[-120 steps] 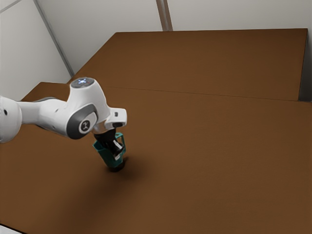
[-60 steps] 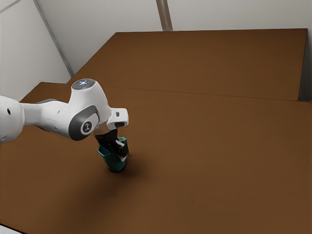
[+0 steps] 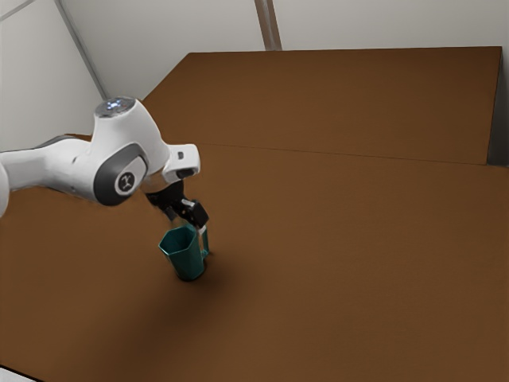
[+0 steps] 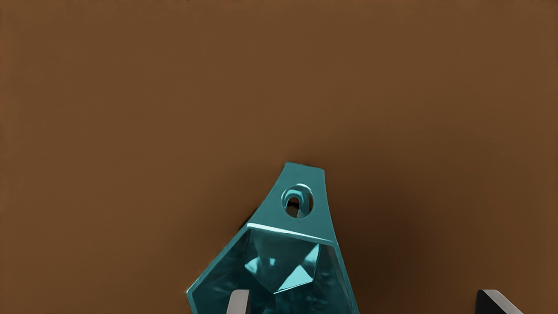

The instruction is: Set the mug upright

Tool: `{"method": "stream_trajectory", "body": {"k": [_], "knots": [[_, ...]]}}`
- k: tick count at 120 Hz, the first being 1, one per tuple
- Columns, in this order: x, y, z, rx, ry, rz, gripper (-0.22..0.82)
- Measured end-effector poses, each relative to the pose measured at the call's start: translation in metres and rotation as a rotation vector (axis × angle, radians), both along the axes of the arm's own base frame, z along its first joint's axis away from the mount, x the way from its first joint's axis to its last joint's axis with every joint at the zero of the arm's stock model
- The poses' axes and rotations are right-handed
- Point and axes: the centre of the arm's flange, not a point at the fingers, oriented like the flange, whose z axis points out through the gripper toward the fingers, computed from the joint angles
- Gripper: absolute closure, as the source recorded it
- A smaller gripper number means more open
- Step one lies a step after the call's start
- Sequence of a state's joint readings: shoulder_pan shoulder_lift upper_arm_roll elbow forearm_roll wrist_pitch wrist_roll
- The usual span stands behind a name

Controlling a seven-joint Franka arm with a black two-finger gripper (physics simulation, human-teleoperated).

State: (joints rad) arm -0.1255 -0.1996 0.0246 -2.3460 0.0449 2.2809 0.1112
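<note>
The mug (image 3: 184,256) stands upright, mouth up, on the table (image 3: 358,278), well in from the edge crossing the exterior view's lower left corner. Its long axis rises toward my gripper (image 3: 188,225), open just above it, gripping nothing; the handle (image 3: 206,241) points toward the exterior view's right. In the wrist view, one finger (image 4: 238,302) overlaps the mouth and the other (image 4: 495,301) sits outside the wall, so any sideways shift, I judge, risks catching the rim.
</note>
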Motion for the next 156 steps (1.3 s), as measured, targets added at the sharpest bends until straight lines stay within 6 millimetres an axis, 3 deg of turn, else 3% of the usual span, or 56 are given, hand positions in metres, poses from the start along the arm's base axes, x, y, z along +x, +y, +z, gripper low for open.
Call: {"method": "stream_trajectory", "body": {"k": [31,60,128,156], "knots": [[0.043,-0.002,0.067,0.001,0.047,0.018,0.03],[0.058,-0.001,0.114,-0.009,0.123,0.036,0.02],[0.063,0.003,0.169,0.000,0.180,0.049,0.02],[0.066,0.004,0.173,0.000,0.182,0.054,0.02]]}}
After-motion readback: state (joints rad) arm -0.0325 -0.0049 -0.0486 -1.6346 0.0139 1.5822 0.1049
